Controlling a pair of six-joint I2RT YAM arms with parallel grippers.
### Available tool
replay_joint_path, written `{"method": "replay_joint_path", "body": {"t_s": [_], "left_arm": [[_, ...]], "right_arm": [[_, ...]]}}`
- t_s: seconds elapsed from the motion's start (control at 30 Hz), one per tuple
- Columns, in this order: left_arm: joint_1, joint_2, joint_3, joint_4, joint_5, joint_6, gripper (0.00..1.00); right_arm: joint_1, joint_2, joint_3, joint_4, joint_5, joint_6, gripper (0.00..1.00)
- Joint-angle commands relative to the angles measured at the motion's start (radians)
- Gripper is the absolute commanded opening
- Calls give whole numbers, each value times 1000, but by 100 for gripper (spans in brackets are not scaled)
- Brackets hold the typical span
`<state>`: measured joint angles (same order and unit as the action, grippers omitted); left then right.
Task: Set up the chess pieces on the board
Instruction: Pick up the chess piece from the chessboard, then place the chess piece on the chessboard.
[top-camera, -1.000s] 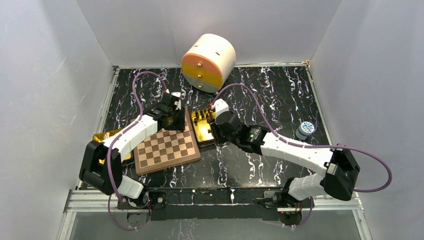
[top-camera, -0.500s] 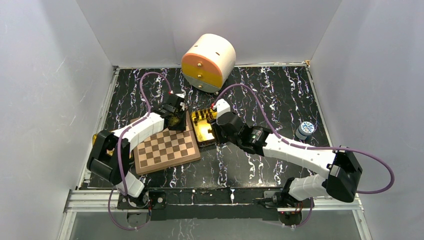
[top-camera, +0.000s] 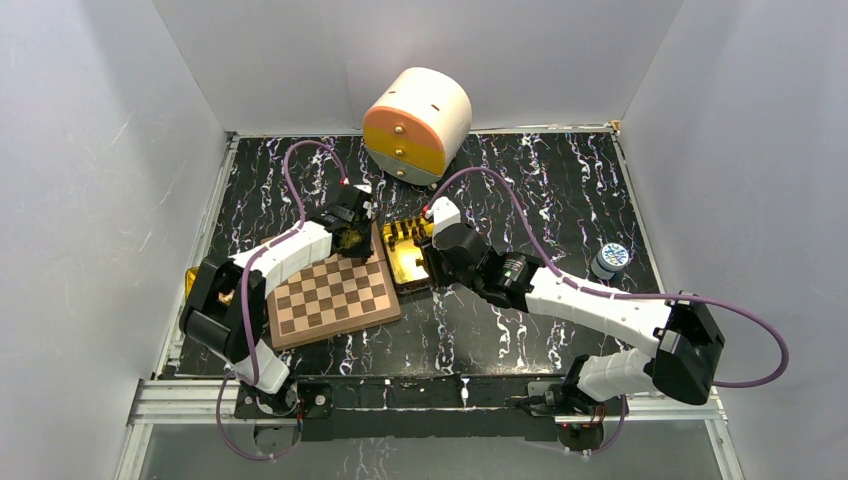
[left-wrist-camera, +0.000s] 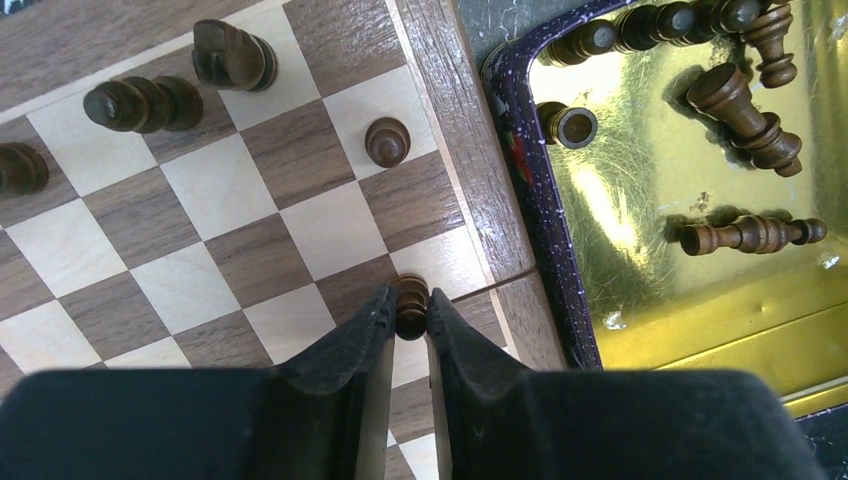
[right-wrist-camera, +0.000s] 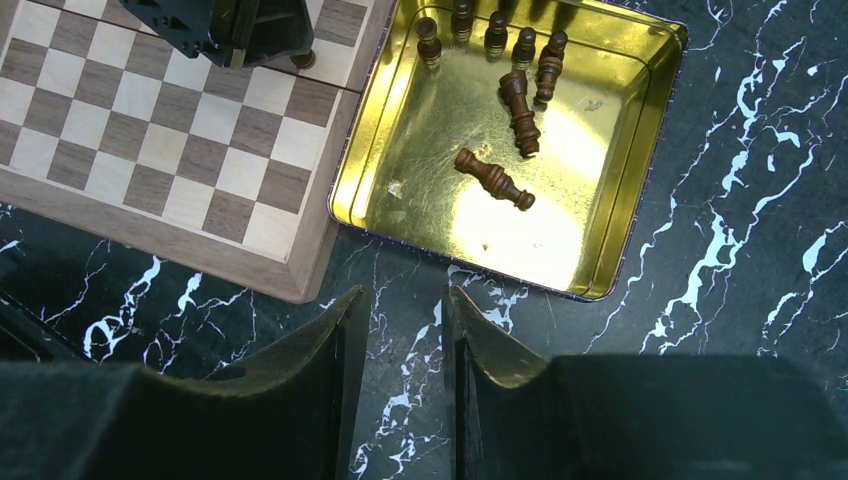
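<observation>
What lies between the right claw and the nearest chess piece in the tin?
Right wrist view: from the right claw, a strip of marbled table, then the gold tin's near rim and bare gold floor, before the fallen chess piece.

The board (left-wrist-camera: 210, 190) is checkered in light and dark brown. The chess pieces (left-wrist-camera: 387, 141) are dark brown, the tins (right-wrist-camera: 560, 240) gold.

1 board (top-camera: 330, 300), 2 gold tins (right-wrist-camera: 560, 240), 12 chess pieces (left-wrist-camera: 387, 141) counted
5 chess pieces show on the board's visible corner, 1 of them between the left claw's (left-wrist-camera: 410, 300) fingers; 7 are in the right tin. Also 1 right claw (right-wrist-camera: 405, 295) and 1 cream-and-orange drawer unit (top-camera: 417, 122).
</observation>
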<state>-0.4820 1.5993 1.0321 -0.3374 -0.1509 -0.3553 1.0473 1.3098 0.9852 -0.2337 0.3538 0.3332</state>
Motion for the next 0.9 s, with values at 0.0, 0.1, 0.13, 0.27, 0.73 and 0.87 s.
{"method": "replay_joint_path", "body": {"t_s": [0.0, 0.1, 0.13, 0.27, 0.73, 0.87], "left_arm": [[-6, -20, 49, -19, -57, 10, 15], [-6, -6, 72, -36, -89, 12, 14], [-6, -1, 81, -42, -96, 12, 13], [-6, 6, 102, -52, -120, 12, 12], [13, 87, 174, -57, -197, 31, 12], [20, 91, 177, -51, -203, 33, 12]], "right_arm": [[-6, -7, 1, 55, 18, -16, 41], [-7, -7, -1, 54, 20, -16, 41], [-6, -7, 0, 54, 21, -16, 41], [-6, -11, -2, 56, 24, -17, 41], [-7, -20, -10, 58, 21, -18, 41], [-8, -24, -14, 58, 23, -17, 41]]}}
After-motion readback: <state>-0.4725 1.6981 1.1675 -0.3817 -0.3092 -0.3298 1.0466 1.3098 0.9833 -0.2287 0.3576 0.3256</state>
